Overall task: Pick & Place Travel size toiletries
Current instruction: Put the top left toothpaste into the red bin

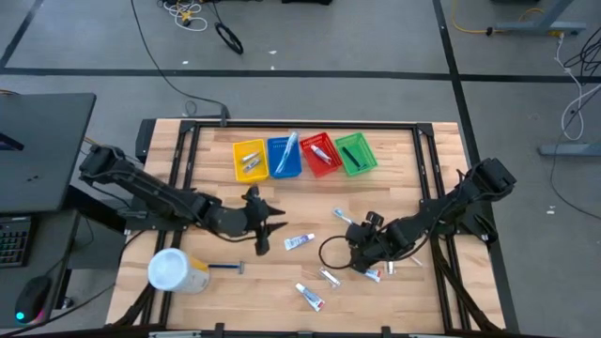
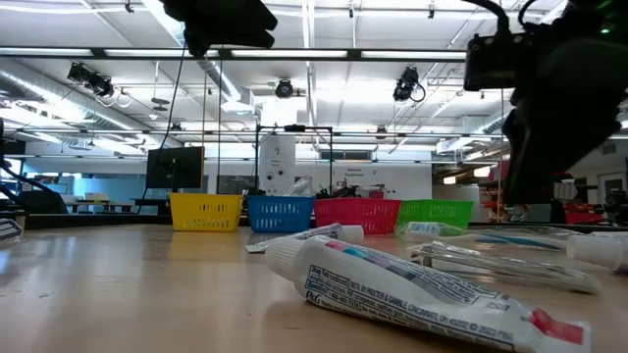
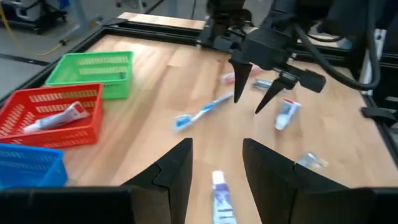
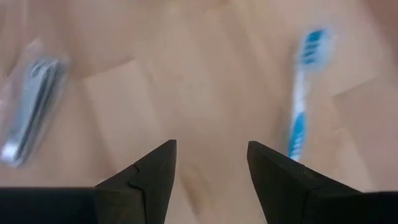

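Note:
Travel size toiletries lie loose on the wooden table (image 1: 188, 310): a white tube (image 1: 299, 241), a blue-and-white toothbrush (image 1: 343, 217), another tube (image 1: 310, 297), a sachet (image 1: 329, 277) and small pieces (image 1: 380, 272). My left gripper (image 1: 278, 228) hangs open left of the first tube (image 3: 221, 199), with nothing between its fingers. My right gripper (image 1: 360, 253) is open above bare wood, between the toothbrush (image 4: 301, 118) and a clear sachet (image 4: 31, 109); the left wrist view shows it too (image 3: 247, 106). A tube (image 3: 56, 118) lies in the red basket (image 1: 321, 155).
Yellow (image 1: 250, 160), blue (image 1: 284, 157), red and green (image 1: 355, 153) baskets stand in a row at the far edge. A large white-and-yellow container (image 1: 177, 270) lies near the front left with a razor (image 1: 225, 268) beside it. A black cable loops under my right arm (image 1: 331, 252).

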